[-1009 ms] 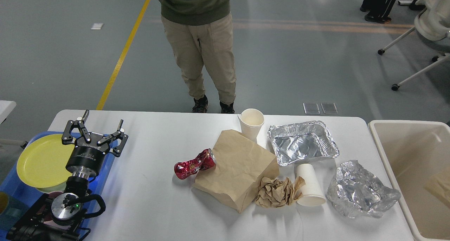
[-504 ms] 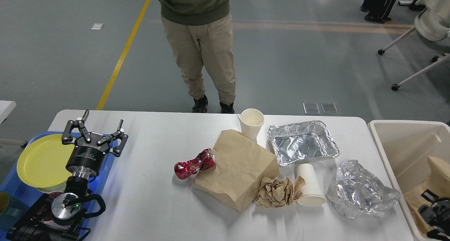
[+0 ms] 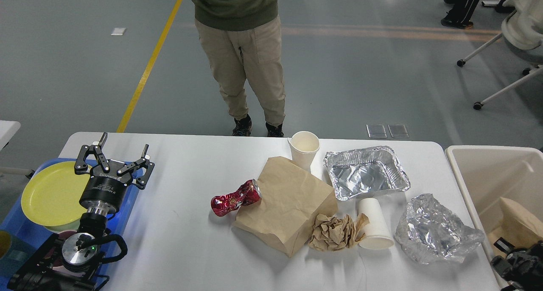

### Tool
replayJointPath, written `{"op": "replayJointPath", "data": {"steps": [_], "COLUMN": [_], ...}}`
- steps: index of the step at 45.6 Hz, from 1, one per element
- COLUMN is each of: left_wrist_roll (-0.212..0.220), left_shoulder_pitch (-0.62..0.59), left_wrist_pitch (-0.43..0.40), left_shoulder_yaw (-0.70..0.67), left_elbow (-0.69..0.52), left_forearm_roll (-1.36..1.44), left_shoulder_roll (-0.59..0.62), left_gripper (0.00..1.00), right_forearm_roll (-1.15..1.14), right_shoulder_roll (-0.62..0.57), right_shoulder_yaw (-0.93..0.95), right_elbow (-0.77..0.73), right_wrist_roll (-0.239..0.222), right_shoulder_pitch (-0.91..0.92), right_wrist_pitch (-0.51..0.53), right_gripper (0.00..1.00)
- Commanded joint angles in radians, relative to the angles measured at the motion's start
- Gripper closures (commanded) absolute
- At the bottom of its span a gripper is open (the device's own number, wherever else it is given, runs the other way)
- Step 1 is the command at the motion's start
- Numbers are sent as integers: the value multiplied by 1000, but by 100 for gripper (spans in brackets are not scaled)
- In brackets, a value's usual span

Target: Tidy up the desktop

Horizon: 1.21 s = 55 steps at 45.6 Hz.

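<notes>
The white desktop [image 3: 178, 248] carries litter in its middle and right part: a crushed red can [image 3: 234, 197], a flat brown paper bag [image 3: 288, 202], a crumpled brown paper wad [image 3: 333, 232], an upright paper cup [image 3: 304, 149], a paper cup on its side [image 3: 373, 225], a foil tray [image 3: 365, 172] and a crumpled foil sheet [image 3: 437, 229]. My left gripper [image 3: 124, 142] is open and empty above the table's left end, far from the litter. My right gripper [image 3: 511, 263] is dark at the lower right, over the beige bin's near wall, just below a brown paper bag [image 3: 519, 219] in the bin.
The beige bin [image 3: 479, 172] stands off the table's right end. A blue tray [image 3: 17, 223] with a yellow plate [image 3: 51, 193] sits at the left, under my left arm. A person [image 3: 242, 49] stands behind the far edge. A wheeled chair [image 3: 509, 62] is at the back right.
My right gripper has come into view at the lower right by the bin. The brown paper bag in the bin has shifted left and shows more fully. The left arm has not moved.
</notes>
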Motion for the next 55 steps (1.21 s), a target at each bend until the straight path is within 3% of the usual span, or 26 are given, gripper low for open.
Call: {"op": "replayJointPath", "data": {"steps": [1, 7, 30, 35, 45, 55], "left_wrist_roll": [0, 0, 0, 0, 0, 0], "left_shoulder_pitch": [1, -1, 1, -1, -1, -1], "left_wrist_pitch": [0, 0, 0, 0, 0, 0], "left_shoulder_yaw": [0, 0, 0, 0, 0, 0], "left_elbow": [0, 0, 0, 0, 0, 0], "left_forearm_roll": [0, 0, 0, 0, 0, 0], "left_shoulder_roll": [0, 0, 0, 0, 0, 0], "left_gripper": [4, 4, 4, 4, 4, 4], "right_forearm_roll": [0, 0, -17, -23, -80, -78], "right_shoulder_roll": [-4, -6, -50, -113, -242, -280], "right_shoulder_yaw": [-2, -1, 2, -22, -212, -510], "right_elbow": [-1, -1, 40, 135, 423, 830], "right_wrist_roll": [1, 1, -8, -14, -36, -36], "right_shoulder_pitch": [2, 2, 40, 100, 413, 900], "right_wrist_pitch": [0, 0, 20, 29, 158, 241], "right_gripper": [15, 1, 0, 0, 0, 0]}}
